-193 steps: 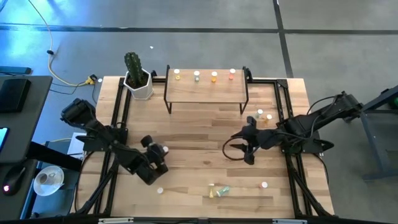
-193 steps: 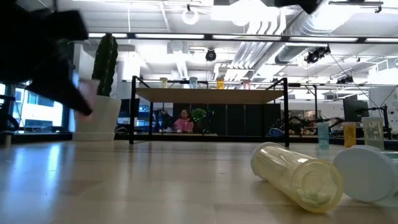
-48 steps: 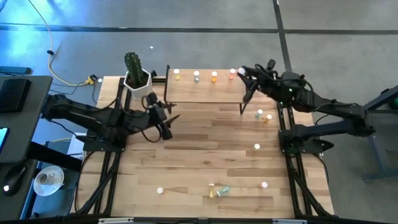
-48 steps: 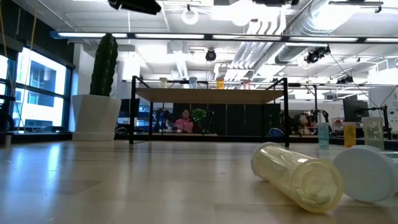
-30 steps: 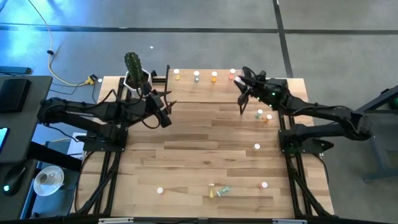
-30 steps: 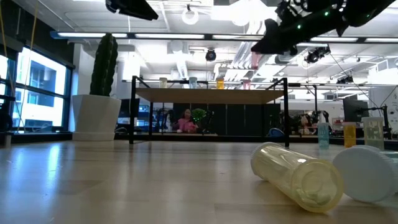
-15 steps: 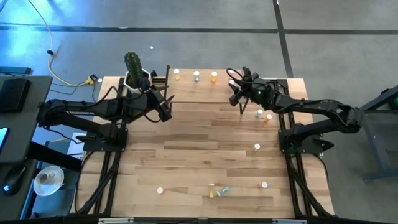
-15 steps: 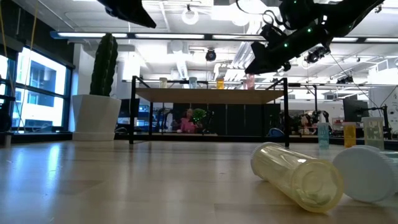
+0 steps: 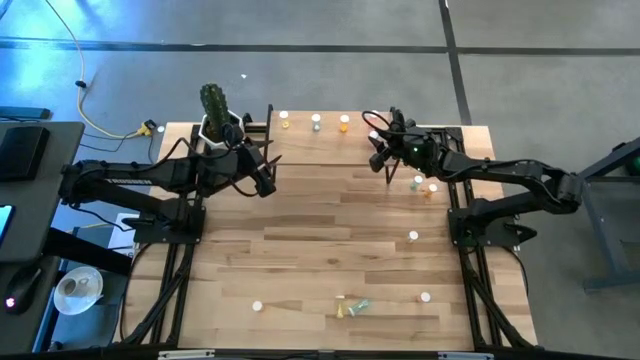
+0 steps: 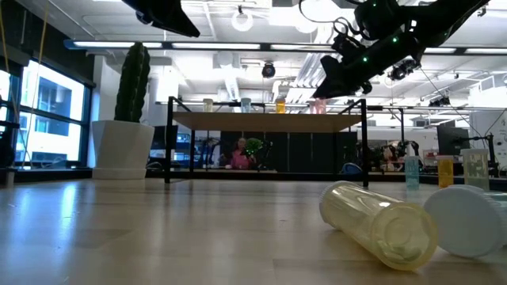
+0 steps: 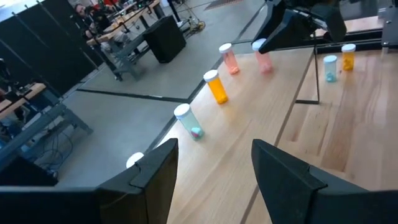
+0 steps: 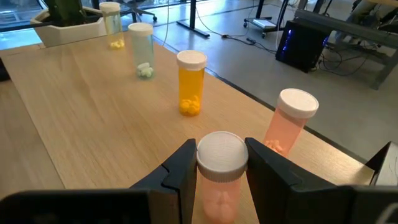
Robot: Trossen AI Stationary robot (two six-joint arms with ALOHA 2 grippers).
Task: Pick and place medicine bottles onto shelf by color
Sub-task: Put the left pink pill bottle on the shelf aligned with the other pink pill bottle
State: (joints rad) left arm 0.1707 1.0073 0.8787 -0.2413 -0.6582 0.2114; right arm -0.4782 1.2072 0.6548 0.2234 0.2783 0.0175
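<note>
Now the left gripper (image 9: 268, 160) hovers open by the shelf's (image 9: 330, 142) left end. Along the shelf's back edge stand yellow, green, orange (image 12: 191, 83) and pink (image 12: 290, 122) bottles, and over its right end the right gripper (image 12: 217, 163) clamps a second pink bottle (image 12: 219, 171).

Shelf (image 9: 330, 140): yellow, green, orange, pink bottles upright along rear edge. Second pink bottle (image 12: 219, 177), white cap, upright in my right pincer (image 12: 217, 163) above shelf, beside pink one (image 12: 291, 121). Others scattered on counter.
</note>
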